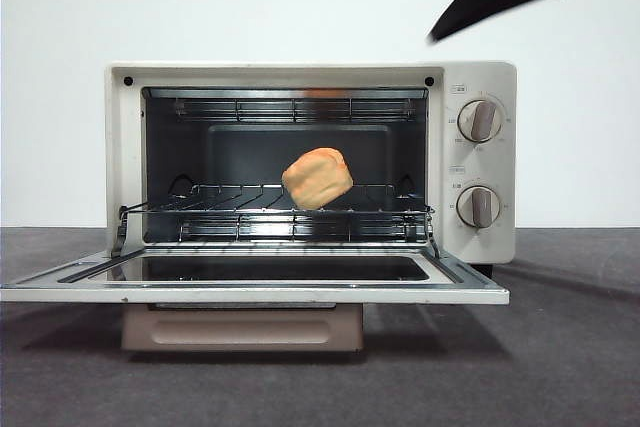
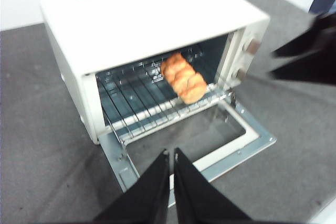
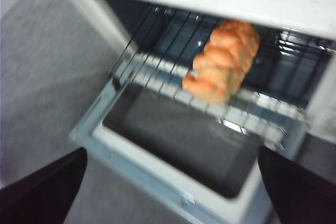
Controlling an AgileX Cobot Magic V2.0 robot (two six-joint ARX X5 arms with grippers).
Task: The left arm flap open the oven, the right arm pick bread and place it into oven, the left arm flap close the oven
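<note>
Bread on the rack of the open oven, both grippers clear of it.

The oven (image 1: 310, 162) stands toward the table's far edge, its door (image 1: 255, 282) folded down flat toward the near edge, glass window facing up and the beige handle (image 1: 240, 327) hanging below it. The bread (image 1: 317, 178) sits on the wire rack (image 1: 275, 212) inside the cavity, a little toward the knob side, tilted on one corner and touching nothing else. The two knobs (image 1: 480, 120) sit one above the other on the panel beside the cavity. The left gripper (image 2: 171, 169) hovers above the lowered door's outer rim, its two jaws pressed together with nothing between them. The right gripper (image 3: 168, 182) hangs over the door in front of the bread, jaws spread wide apart and empty. The table (image 1: 560, 347) is dark grey.
</note>
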